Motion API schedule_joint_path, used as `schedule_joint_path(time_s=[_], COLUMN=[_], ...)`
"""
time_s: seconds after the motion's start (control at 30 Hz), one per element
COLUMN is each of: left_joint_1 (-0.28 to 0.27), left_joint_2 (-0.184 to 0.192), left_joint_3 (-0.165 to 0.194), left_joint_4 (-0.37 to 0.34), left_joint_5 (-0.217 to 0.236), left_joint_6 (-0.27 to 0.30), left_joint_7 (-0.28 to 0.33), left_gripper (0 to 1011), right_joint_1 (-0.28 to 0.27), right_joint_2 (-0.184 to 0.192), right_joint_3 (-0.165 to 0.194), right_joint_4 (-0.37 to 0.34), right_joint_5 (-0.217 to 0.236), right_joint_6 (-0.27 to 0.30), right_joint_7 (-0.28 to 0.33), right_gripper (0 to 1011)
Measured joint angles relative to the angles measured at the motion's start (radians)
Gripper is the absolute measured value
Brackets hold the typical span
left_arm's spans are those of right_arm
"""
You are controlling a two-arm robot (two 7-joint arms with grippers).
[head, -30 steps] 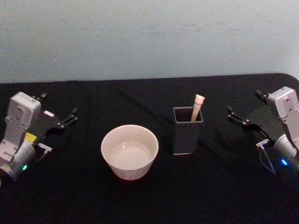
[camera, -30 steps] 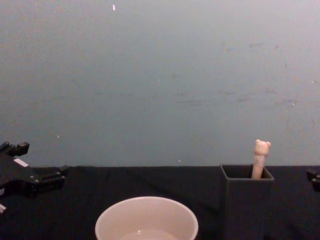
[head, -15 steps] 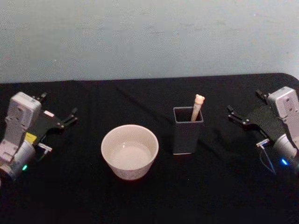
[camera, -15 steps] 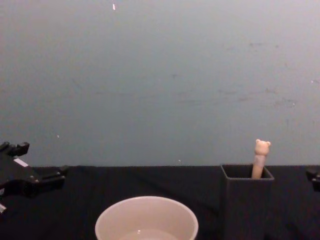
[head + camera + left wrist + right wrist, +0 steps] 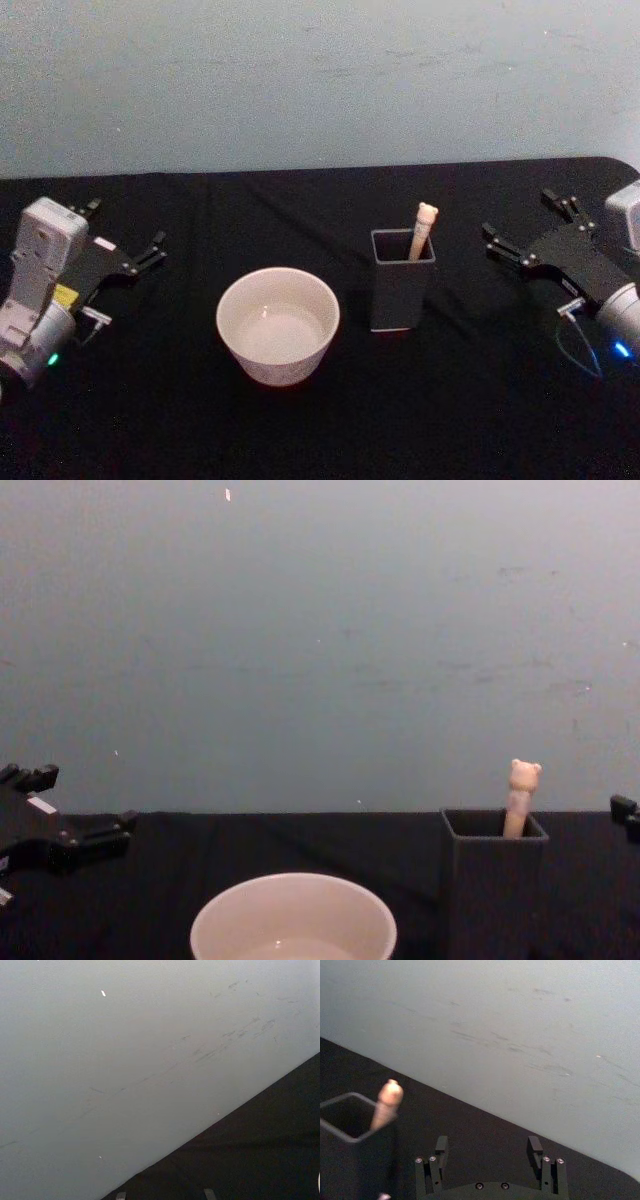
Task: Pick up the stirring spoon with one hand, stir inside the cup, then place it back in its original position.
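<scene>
The stirring spoon (image 5: 422,230) stands upright in a dark grey square holder (image 5: 402,285); just its peach handle with the bear head (image 5: 523,792) sticks out, and the bowl is hidden inside. The cream-pink cup (image 5: 278,325) sits left of the holder, its wide rim (image 5: 293,910) low in the chest view. My right gripper (image 5: 518,216) hovers open to the right of the holder, apart from it. In the right wrist view the right gripper (image 5: 488,1146) is empty, with the spoon handle (image 5: 386,1104) off to one side. My left gripper (image 5: 125,226) hovers open at the table's left.
A black cloth covers the table (image 5: 320,430), and a plain pale wall (image 5: 320,80) stands behind it. Bare cloth lies between the holder and my right gripper, and between the cup and my left gripper (image 5: 80,802).
My right gripper has shifted a little left toward the holder and its wrist has swung outward. The left arm, cup, holder and spoon have not moved.
</scene>
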Motion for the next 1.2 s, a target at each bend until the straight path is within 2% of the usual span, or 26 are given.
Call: schedule_joint_path(time_s=[0.17, 0.2, 0.3, 0.4, 0.53, 0.77, 1.2], left_joint_1=[0.000, 0.000, 0.000, 0.000, 0.000, 0.000, 0.000], left_joint_2=[0.000, 0.000, 0.000, 0.000, 0.000, 0.000, 0.000], left_joint_3=[0.000, 0.000, 0.000, 0.000, 0.000, 0.000, 0.000], left_joint_4=[0.000, 0.000, 0.000, 0.000, 0.000, 0.000, 0.000], left_joint_5=[0.000, 0.000, 0.000, 0.000, 0.000, 0.000, 0.000], left_joint_6=[0.000, 0.000, 0.000, 0.000, 0.000, 0.000, 0.000], left_joint_7=[0.000, 0.000, 0.000, 0.000, 0.000, 0.000, 0.000], left_gripper=[1001, 1001, 1001, 1001, 1001, 1001, 1001], right_joint_1=[-0.044, -0.044, -0.072, -0.079, -0.075, -0.033, 0.039], right_joint_2=[0.017, 0.017, 0.023, 0.022, 0.012, -0.033, -0.106], right_joint_3=[0.032, 0.032, 0.046, 0.047, 0.041, 0.029, 0.036], right_joint_4=[-0.048, -0.048, -0.081, -0.091, -0.090, -0.049, 0.045], right_joint_5=[0.078, 0.078, 0.127, 0.153, 0.167, 0.191, 0.213], right_joint_6=[-0.015, -0.015, -0.017, -0.016, -0.011, 0.010, 0.043], right_joint_7=[0.087, 0.087, 0.143, 0.189, 0.229, 0.296, 0.359], right_gripper=[1002, 1002, 1002, 1002, 1002, 1002, 1000])
